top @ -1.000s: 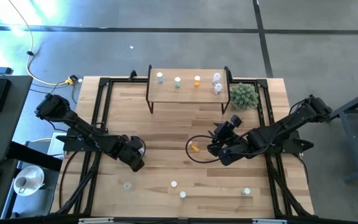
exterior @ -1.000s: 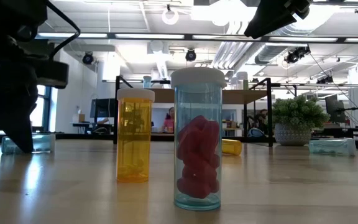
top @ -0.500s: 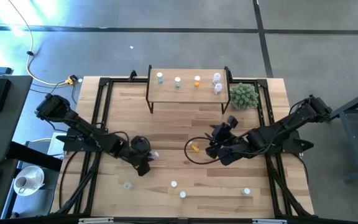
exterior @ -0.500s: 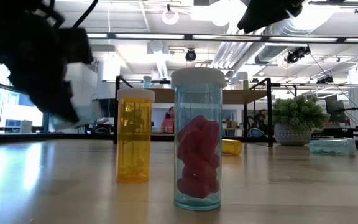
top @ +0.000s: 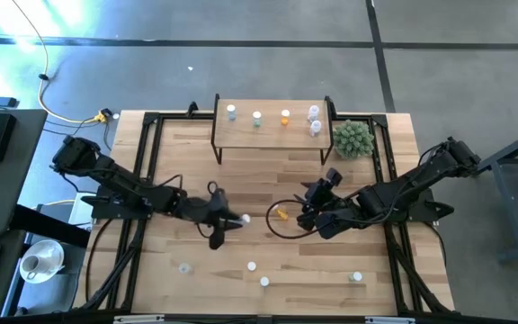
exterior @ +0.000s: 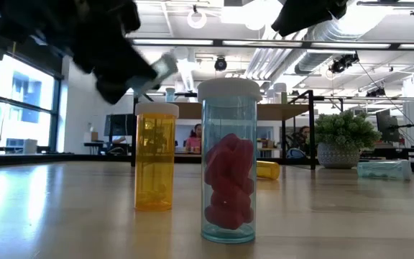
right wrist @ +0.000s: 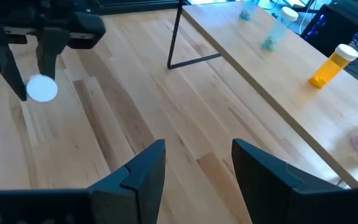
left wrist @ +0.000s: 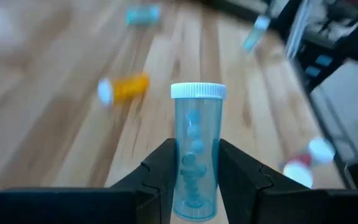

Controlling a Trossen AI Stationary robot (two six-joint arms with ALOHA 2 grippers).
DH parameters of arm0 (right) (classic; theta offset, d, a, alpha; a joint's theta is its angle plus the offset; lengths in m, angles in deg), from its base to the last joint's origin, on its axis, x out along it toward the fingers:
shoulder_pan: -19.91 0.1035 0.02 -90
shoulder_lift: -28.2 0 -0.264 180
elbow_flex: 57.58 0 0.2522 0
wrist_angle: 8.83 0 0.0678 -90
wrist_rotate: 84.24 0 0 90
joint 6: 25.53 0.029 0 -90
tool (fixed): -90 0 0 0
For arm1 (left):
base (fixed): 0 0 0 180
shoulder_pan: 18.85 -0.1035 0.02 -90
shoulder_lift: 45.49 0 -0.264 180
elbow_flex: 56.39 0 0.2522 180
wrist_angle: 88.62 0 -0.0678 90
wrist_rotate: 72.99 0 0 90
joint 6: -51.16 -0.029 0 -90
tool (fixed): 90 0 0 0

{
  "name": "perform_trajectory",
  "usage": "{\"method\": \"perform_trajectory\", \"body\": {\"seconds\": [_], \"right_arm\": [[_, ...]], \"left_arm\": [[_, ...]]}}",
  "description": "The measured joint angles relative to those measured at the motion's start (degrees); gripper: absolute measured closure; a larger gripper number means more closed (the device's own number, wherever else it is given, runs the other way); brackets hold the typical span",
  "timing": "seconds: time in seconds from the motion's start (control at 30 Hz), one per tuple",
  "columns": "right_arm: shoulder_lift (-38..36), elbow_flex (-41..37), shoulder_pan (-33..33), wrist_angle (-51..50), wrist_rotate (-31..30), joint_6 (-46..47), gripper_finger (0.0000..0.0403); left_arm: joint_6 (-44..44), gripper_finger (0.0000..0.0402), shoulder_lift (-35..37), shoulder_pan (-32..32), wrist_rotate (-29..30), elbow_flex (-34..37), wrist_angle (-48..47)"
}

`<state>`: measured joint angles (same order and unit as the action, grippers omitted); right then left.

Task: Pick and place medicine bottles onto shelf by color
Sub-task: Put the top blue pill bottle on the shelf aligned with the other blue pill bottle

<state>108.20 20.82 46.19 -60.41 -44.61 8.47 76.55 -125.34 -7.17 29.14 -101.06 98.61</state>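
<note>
A light-blue medicine bottle (left wrist: pixel 196 118) with a white cap hangs above the table's middle, and my left gripper (top: pixel 227 220) is shut on it. My right gripper (right wrist: pixel 194 165) stands open and holds nothing, raised over the table right of centre, beside an orange bottle (top: pixel 281 213) that lies on its side on the planks. The shelf (top: pixel 272 130) at the far edge carries several upright bottles. Several more bottles stand or lie near the table's front edge, among them an orange one (exterior: pixel 155 155) and a clear one with red pills (exterior: pixel 228 162). My left gripper pinches the bottle's lower body (left wrist: pixel 194 158) between its two fingers (left wrist: pixel 165 168), one on each side. The fingers reach in from the table's left, slanting a little downward, and lie along the bottle. Its capped end (top: pixel 244 219) sticks out past the fingertips, lifted clear of the table.
A spiky green plant ball (top: pixel 352 138) sits just right of the shelf. A black metal frame (top: pixel 147 144) runs along the table's left and right sides. Bare planks lie between the shelf and the two grippers.
My left gripper has risen from the table and swung toward the centre, tipping up from pointing down to nearly level. The blue bottle, which lay on the planks, has come up with it and now hangs clear. My right gripper has kept its place.
</note>
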Motion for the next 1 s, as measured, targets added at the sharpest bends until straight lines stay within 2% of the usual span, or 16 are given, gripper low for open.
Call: {"method": "perform_trajectory", "body": {"seconds": [0.23,0.53,0.73,1.0], "right_arm": [[1.0,0.0,0.0,6.3,1.8,-6.7,0.0226],[3.6,0.0,0.0,20.2,10.4,-23.5,0.0226],[5.1,0.0,0.0,26.3,12.1,-30.7,0.0226],[7.6,0.0,0.0,37.1,15.2,-40.4,0.0226]], "left_arm": [[-8.7,0.0311,0.0,-2.2,0.0,0.0,11.3],[-19.7,0.0312,0.0,-2.7,-0.2,-0.1,23.5],[-25.8,0.0311,0.0,-2.7,-4.5,-0.1,32.3],[-27.7,0.0311,0.0,-2.7,-8.2,-0.1,39.3]]}}
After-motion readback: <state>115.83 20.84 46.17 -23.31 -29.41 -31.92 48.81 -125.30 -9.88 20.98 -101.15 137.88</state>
